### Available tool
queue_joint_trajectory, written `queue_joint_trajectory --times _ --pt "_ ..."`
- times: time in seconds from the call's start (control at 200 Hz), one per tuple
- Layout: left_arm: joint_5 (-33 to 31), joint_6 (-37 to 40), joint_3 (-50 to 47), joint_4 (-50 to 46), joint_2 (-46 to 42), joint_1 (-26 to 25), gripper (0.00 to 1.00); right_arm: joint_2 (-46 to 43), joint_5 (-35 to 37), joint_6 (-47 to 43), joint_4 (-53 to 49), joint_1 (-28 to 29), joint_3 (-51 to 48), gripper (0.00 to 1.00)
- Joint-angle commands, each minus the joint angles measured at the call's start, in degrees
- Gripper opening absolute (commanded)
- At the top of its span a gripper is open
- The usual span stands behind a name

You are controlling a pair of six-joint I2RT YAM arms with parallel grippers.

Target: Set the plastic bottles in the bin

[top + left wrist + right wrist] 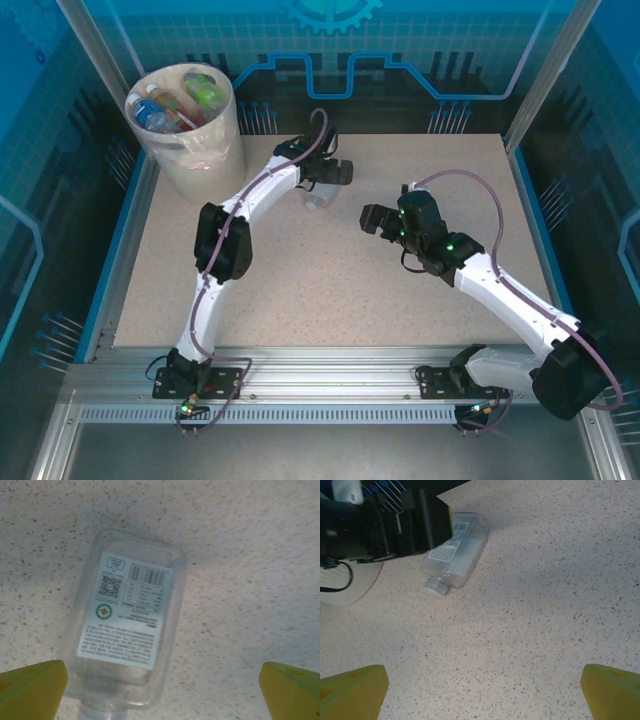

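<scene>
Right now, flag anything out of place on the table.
One clear bottle lies on its side on the table, below the open left end effector; the other bottles sit in the bin.

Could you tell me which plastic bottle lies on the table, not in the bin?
The clear flat-sided plastic bottle with a white label, under the open left gripper; the other bottles sit inside the round cream-white bin.

Robot lab cell. Walled in by blue panels (470,50) printed with a gear (332,22) and circuit traces. Framed in aluminium rails (330,365) and corner posts (100,60). Floored with a speckled table (330,290). Fitted with a left arm (215,290) and a right arm (510,295), bolted to the near rail, purple cables (480,180) looped along them.
</scene>
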Motion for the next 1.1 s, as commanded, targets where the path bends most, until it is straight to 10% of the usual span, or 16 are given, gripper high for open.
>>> queue_joint_trajectory --times 0.0,1.095 --pt "-5.15 4.86 4.00 -4.09 3.17 -0.47 0.99 -1.90 0.96 -0.12 -1.38 -0.50 -0.79 1.00" --pt "-5.18 7.31 13.28 -6.70 13.87 1.50 0.85 -5.24 3.49 -0.43 -1.89 -0.57 -2.60 1.00"
